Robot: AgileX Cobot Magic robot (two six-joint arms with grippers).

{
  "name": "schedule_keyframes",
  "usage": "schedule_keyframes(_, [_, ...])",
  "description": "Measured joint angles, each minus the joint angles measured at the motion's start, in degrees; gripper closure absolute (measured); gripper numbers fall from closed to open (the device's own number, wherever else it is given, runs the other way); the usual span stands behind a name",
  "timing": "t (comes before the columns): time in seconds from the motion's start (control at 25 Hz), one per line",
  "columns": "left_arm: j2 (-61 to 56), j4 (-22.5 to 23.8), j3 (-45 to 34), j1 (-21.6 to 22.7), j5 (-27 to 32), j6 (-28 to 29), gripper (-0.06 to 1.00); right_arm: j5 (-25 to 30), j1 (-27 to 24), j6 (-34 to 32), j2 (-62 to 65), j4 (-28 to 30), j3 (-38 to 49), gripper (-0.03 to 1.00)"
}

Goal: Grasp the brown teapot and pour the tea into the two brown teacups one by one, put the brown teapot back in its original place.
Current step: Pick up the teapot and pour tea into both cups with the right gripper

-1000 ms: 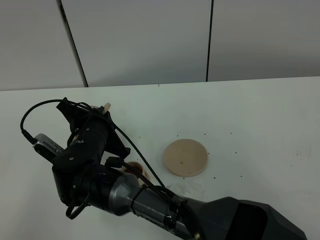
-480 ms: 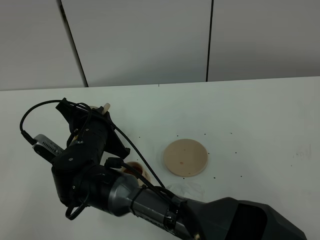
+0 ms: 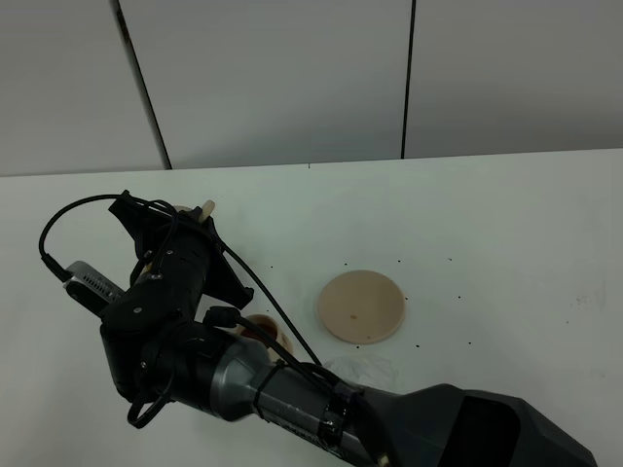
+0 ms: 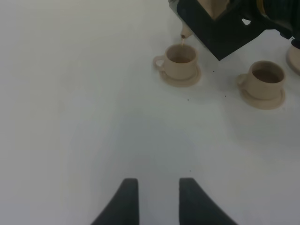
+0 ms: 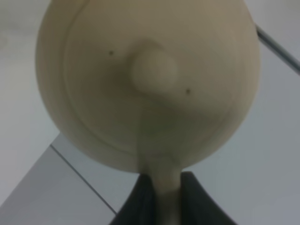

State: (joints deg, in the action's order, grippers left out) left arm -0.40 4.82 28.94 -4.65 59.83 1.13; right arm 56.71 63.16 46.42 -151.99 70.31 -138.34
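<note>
My right gripper [image 5: 164, 197] is shut on the loop handle of the brown teapot [image 5: 150, 84], whose lid and knob fill the right wrist view. In the exterior high view the right arm [image 3: 175, 292] reaches across to the left, and only the teapot's spout [image 3: 207, 207] shows above it. In the left wrist view the spout [image 4: 186, 33] hangs tipped just over the rim of one brown teacup [image 4: 180, 61] on its saucer. The second teacup [image 4: 265, 79] stands beside it and also shows partly in the exterior view [image 3: 261, 326]. The original place, a round tan saucer [image 3: 361, 305], lies bare. My left gripper [image 4: 158, 201] is open and empty, low over the table.
The white table [image 3: 506, 224] runs back to a pale panelled wall [image 3: 292, 78]. The right arm's black cable [image 3: 68, 219] loops out to the left. A faint glossy patch [image 3: 360, 368] lies in front of the round saucer.
</note>
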Motion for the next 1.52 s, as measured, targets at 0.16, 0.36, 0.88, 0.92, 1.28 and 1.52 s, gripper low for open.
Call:
schedule_keyframes(0.16, [0.0,0.0,0.0,0.0,0.0,0.0,0.66,0.0,0.0,0.0,0.0,0.0,0.0,0.88])
schedule_keyframes(0.36, [0.0,0.0,0.0,0.0,0.0,0.1,0.66,0.0,0.0,0.0,0.0,0.0,0.0,0.88])
schedule_keyframes(0.88, [0.0,0.0,0.0,0.0,0.0,0.1,0.66,0.0,0.1,0.1,0.0,0.0,0.0,0.88])
schedule_keyframes(0.92, [0.0,0.0,0.0,0.0,0.0,0.1,0.66,0.0,0.1,0.0,0.0,0.0,0.0,0.88])
schedule_keyframes(1.28, [0.0,0.0,0.0,0.0,0.0,0.0,0.66,0.0,0.1,0.0,0.0,0.2,0.0,0.88])
schedule_keyframes(1.52, [0.0,0.0,0.0,0.0,0.0,0.0,0.66,0.0,0.1,0.1,0.0,0.2,0.0,0.88])
